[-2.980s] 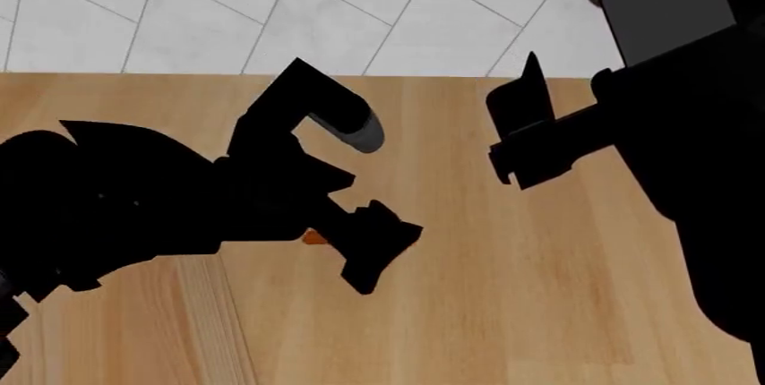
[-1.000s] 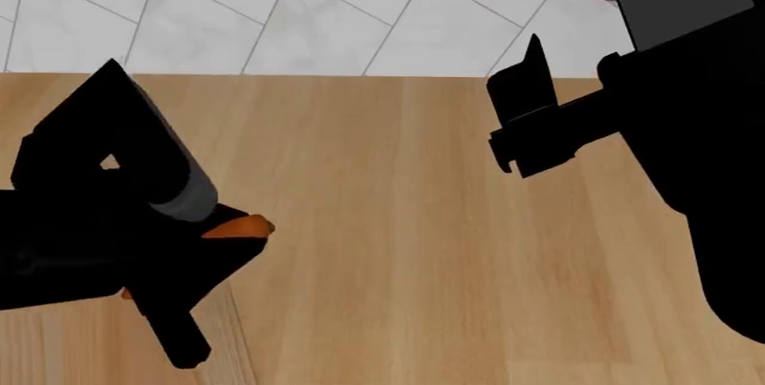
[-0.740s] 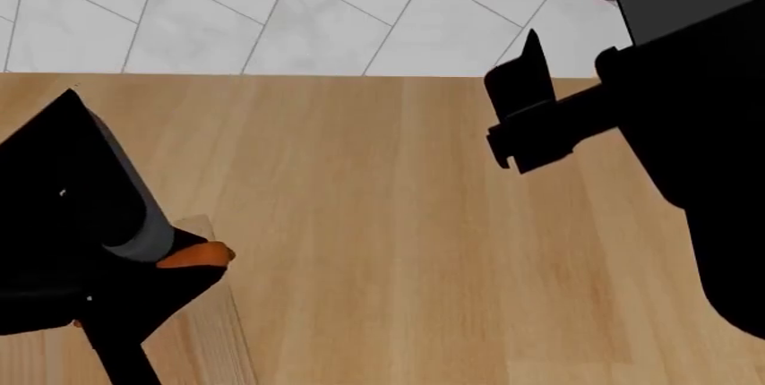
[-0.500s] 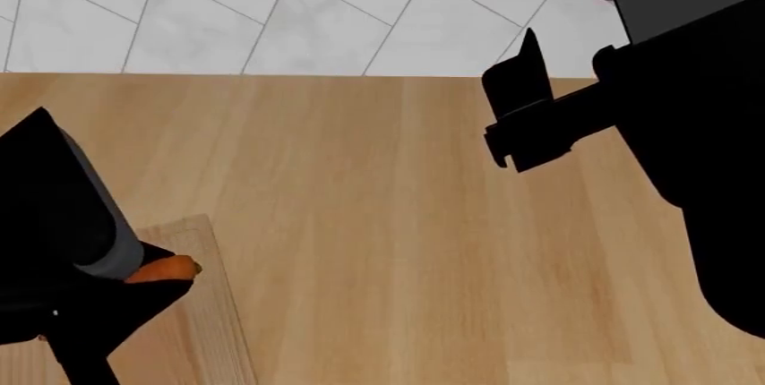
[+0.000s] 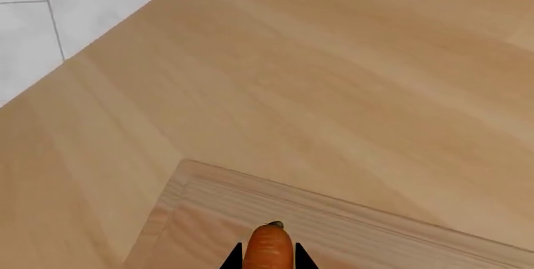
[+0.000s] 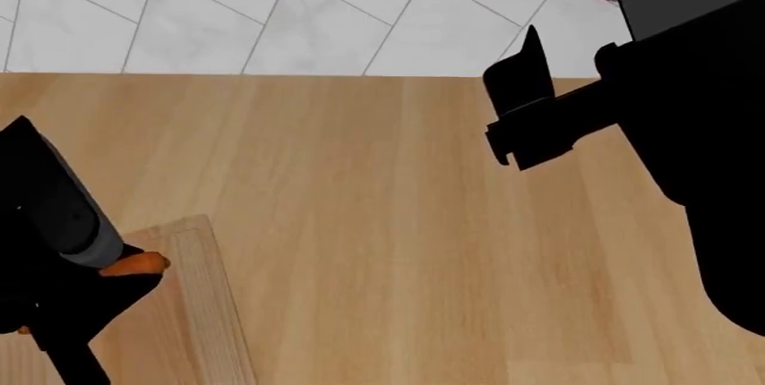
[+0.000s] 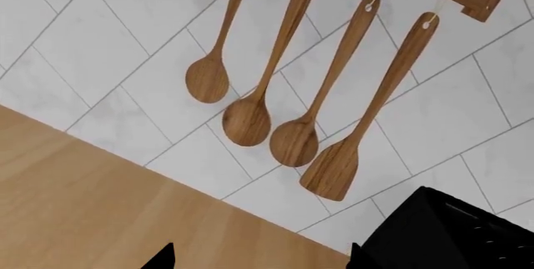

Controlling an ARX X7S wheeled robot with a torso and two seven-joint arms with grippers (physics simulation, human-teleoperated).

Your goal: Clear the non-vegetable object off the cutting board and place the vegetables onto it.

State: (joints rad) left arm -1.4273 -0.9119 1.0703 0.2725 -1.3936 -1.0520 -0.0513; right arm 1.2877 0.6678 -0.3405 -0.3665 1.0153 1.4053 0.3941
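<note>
My left gripper (image 5: 267, 261) is shut on the orange carrot (image 5: 269, 247) and holds it above the corner of the light wooden cutting board (image 5: 351, 225). In the head view the carrot's tip (image 6: 134, 264) sticks out from the left gripper (image 6: 102, 279) over the board's corner (image 6: 197, 260) at the lower left. My right gripper (image 6: 526, 107) is open and empty, raised at the upper right; in its wrist view its fingertips (image 7: 165, 258) stand wide apart over the countertop. The cheese wedge and the chili pepper are out of view.
The wooden countertop (image 6: 407, 224) meets a white tiled wall (image 6: 239, 9) at the back. Several wooden spoons and a spatula (image 7: 292, 94) hang on the wall. A black block (image 7: 451, 231) stands near the right gripper.
My left gripper has carried the carrot from the middle of the countertop leftward and toward me, to over the cutting board's corner. The right arm has stayed almost still.
</note>
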